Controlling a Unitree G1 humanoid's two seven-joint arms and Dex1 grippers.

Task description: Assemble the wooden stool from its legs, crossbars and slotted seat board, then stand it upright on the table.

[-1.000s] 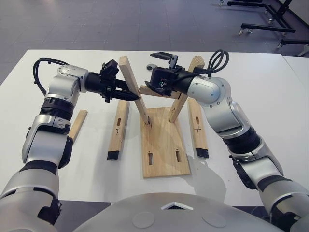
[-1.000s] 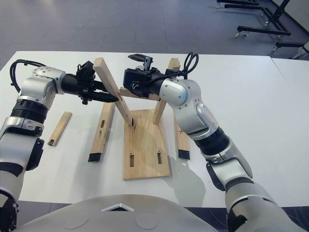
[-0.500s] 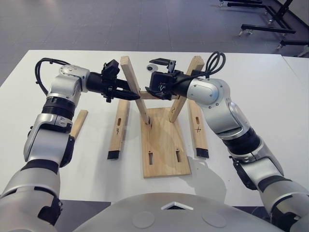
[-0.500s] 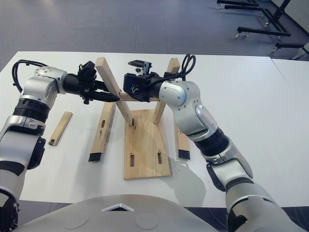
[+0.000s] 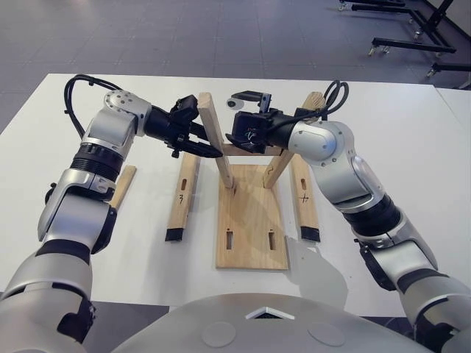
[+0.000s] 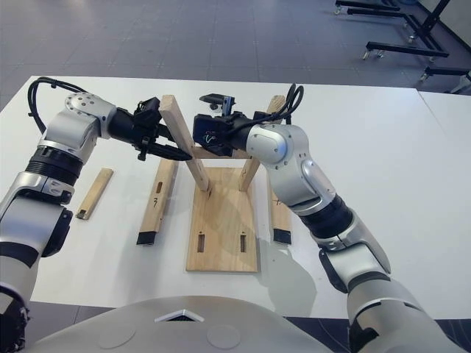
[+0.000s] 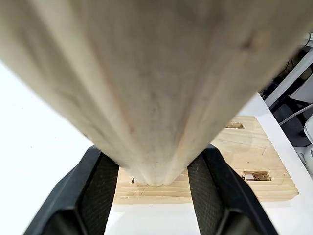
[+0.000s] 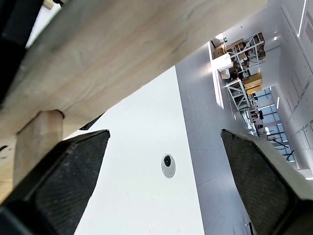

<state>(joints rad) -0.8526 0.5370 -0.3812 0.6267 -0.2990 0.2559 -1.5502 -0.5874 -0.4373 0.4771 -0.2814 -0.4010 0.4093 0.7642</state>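
The slotted seat board [image 5: 250, 220] lies flat on the white table. Two legs stand tilted in its far slots, the left leg [image 5: 215, 140] and the right leg [image 5: 288, 151], joined by a crossbar [image 5: 254, 151]. My left gripper [image 5: 212, 151] is shut on the left leg at mid-height; in the left wrist view the leg [image 7: 156, 83] sits between both fingers [image 7: 100, 191]. My right gripper [image 5: 239, 121] is open beside the crossbar, its pads [image 8: 73, 171] wide apart with the wood [image 8: 112, 54] just ahead of them.
Two loose legs with black feet lie on the table, one left of the board [image 5: 182, 198], one right of it [image 5: 303, 198]. A short crossbar [image 5: 121, 187] lies further left. Open table surrounds the parts.
The leg-and-crossbar frame has swung a little to the right and stands more upright. My left gripper went with its leg and that elbow rose. The right gripper stayed by the crossbar.
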